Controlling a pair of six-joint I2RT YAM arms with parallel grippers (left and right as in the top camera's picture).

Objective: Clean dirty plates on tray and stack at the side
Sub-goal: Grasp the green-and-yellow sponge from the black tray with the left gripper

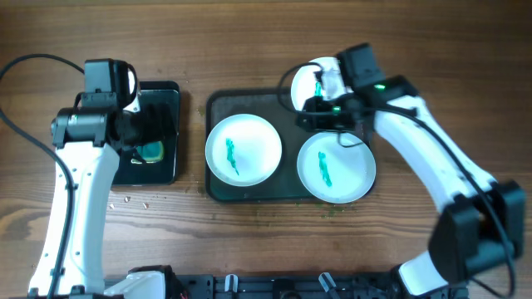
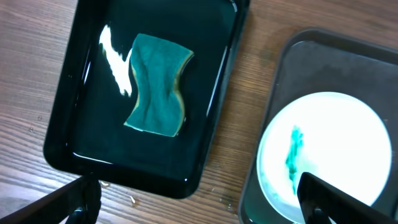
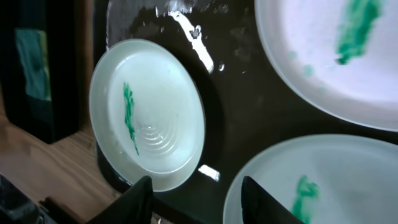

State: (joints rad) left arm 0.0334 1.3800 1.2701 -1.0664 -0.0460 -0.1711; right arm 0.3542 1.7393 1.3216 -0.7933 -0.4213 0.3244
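Note:
Three white plates with teal smears lie on the dark tray (image 1: 288,124): one at the left (image 1: 243,149), one at the front right (image 1: 336,166), and one at the back (image 1: 306,81) partly hidden by my right arm. My right gripper (image 1: 332,112) hovers half open and empty over the back plate's edge. In the right wrist view its fingers (image 3: 200,202) straddle tray surface (image 3: 230,112) between the left plate (image 3: 146,115) and a near plate (image 3: 323,180); a third plate (image 3: 336,56) lies beyond. My left gripper (image 2: 199,205) is open and empty, over the smaller black tray.
A smaller glossy black tray (image 1: 166,100) stands left of the big tray and holds a teal sponge (image 2: 158,84), also seen in the overhead view (image 1: 150,152). Small crumbs lie on the wooden table in front of it (image 1: 129,199). My left arm (image 1: 79,166) hangs over that tray.

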